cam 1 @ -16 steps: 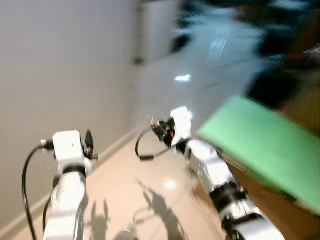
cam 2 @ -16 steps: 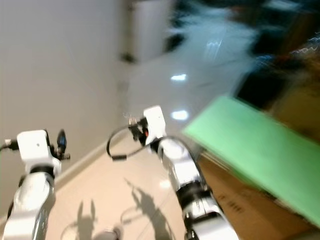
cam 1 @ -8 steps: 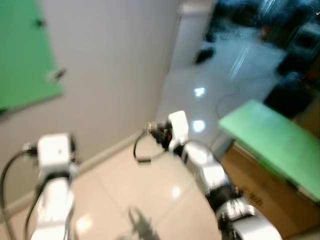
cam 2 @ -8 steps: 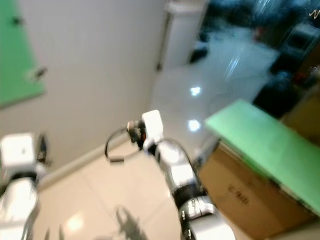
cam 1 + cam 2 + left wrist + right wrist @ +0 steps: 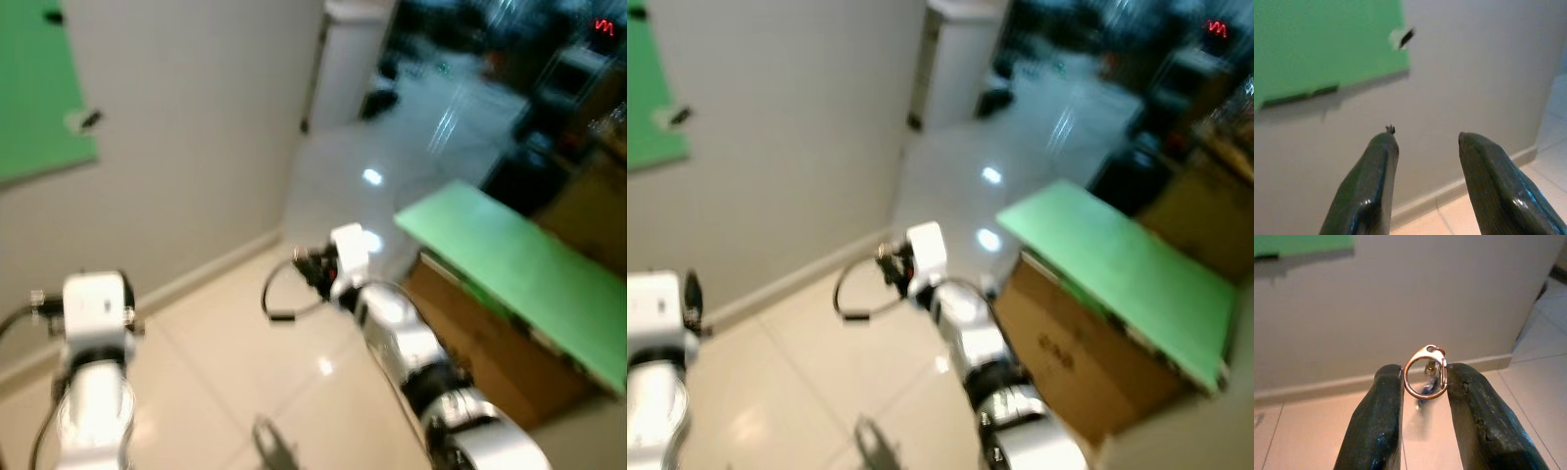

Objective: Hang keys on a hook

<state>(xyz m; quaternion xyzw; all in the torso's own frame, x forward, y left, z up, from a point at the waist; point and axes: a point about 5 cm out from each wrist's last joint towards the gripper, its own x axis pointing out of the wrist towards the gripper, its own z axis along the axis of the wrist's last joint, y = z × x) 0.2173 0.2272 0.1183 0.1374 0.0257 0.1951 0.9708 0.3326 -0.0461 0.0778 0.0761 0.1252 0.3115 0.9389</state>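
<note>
Keys (image 5: pixel 1425 372) in right tool (image 5: pixel 1423 382); box print illegible.

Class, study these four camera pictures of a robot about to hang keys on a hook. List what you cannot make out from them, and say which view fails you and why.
- The keys: the right wrist view shows a copper key ring between the right pincer's fingers; what hangs below is blurred.
- The hook: a small dark mark beside the green board, too small and blurred for its shape.
- The left pincer: cut off by the bottom edge in the left wrist view.

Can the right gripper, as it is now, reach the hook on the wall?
Probably not yet. The right gripper holds the key ring well above the floor, while the hook sits higher on the wall beside the green board.
</note>
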